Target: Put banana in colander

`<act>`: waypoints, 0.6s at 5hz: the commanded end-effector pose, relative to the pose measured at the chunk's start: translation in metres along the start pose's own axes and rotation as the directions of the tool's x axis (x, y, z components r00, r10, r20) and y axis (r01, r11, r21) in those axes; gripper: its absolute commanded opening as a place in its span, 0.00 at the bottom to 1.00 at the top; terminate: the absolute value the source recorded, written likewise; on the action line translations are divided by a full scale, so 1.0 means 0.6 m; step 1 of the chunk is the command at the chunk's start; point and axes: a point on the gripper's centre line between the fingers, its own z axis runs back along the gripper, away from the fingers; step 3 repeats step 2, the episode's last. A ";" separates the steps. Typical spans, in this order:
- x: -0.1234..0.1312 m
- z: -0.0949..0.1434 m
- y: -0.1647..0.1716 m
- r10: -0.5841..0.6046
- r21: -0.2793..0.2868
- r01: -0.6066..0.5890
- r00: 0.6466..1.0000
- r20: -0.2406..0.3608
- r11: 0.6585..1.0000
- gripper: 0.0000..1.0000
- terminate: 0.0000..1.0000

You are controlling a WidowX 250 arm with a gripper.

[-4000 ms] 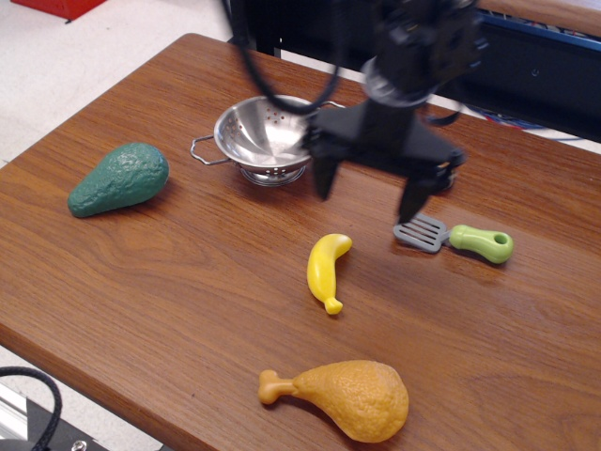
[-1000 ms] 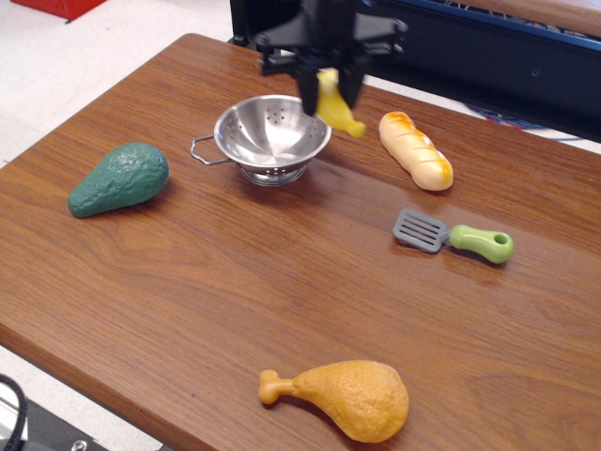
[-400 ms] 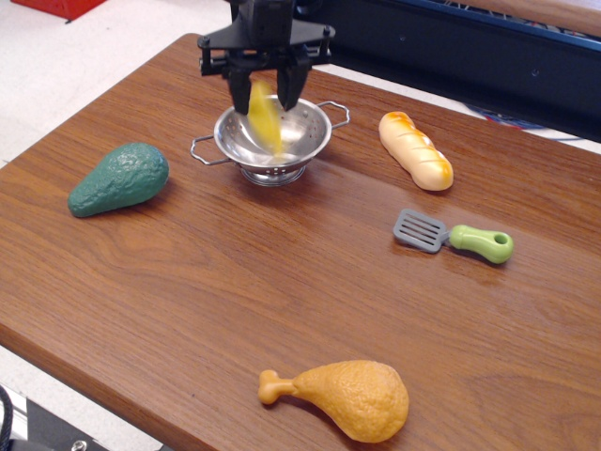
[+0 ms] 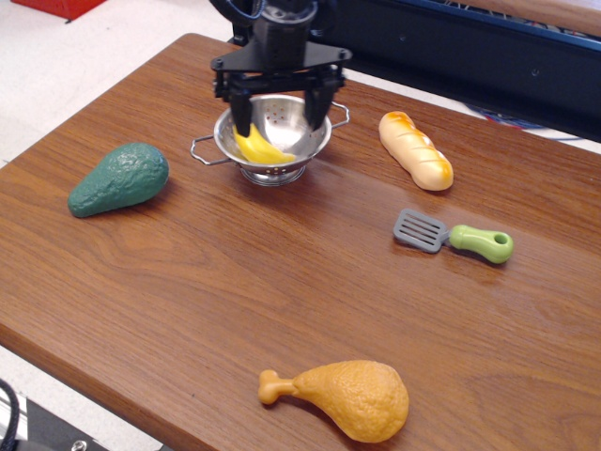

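Note:
The yellow banana [image 4: 258, 149] lies inside the shiny steel colander [image 4: 310, 141] at the back of the wooden table, resting against its left inner wall. My black gripper [image 4: 279, 115] hangs directly over the colander with its two fingers spread wide, one near each side of the bowl. The fingers do not touch the banana. The colander's wire handles show at its left and right.
A green avocado [image 4: 119, 178] lies at the left. A tan bread loaf [image 4: 415, 149] sits right of the colander. A grey spatula with a green handle [image 4: 454, 236] lies at the right. An orange chicken drumstick [image 4: 346, 397] lies near the table's front edge.
The gripper carried the banana from in front of the colander over it, then opened. The banana dropped from between the fingers into the colander.

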 end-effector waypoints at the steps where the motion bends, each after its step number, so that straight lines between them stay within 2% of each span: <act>1: -0.012 0.057 -0.002 -0.054 -0.081 0.057 0.998 0.036 0.995 1.00 0.00; 2: -0.012 0.057 -0.002 -0.054 -0.081 0.057 0.998 0.036 0.995 1.00 1.00; 3: -0.012 0.057 -0.002 -0.054 -0.081 0.057 0.998 0.036 0.995 1.00 1.00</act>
